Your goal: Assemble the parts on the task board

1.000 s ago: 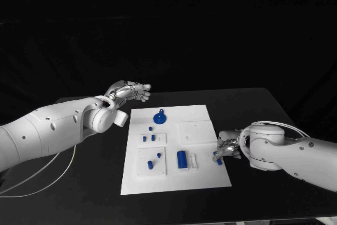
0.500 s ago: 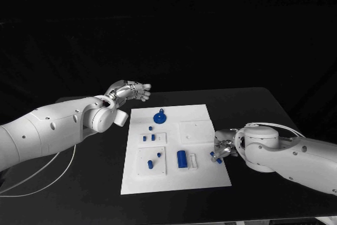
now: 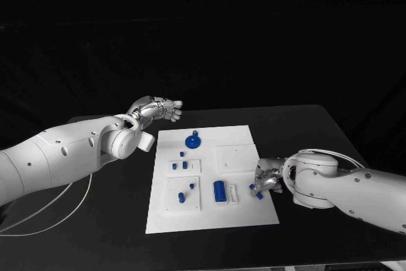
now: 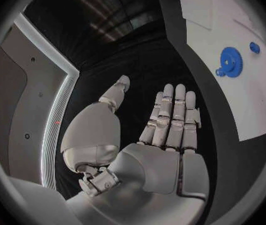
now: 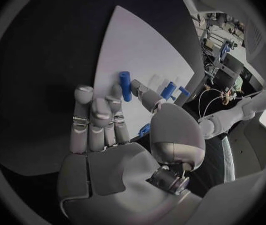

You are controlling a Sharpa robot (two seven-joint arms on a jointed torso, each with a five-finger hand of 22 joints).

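The right hand (image 3: 266,180) pinches a small blue peg (image 5: 125,85) over the task board's (image 3: 245,215) 3 o'clock edge; the left hand (image 3: 157,111) hovers empty, fingers extended, beyond its 11 o'clock corner.

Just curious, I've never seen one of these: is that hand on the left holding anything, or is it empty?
Empty. The left hand hangs beside the task board, fingers straight, nothing in them.
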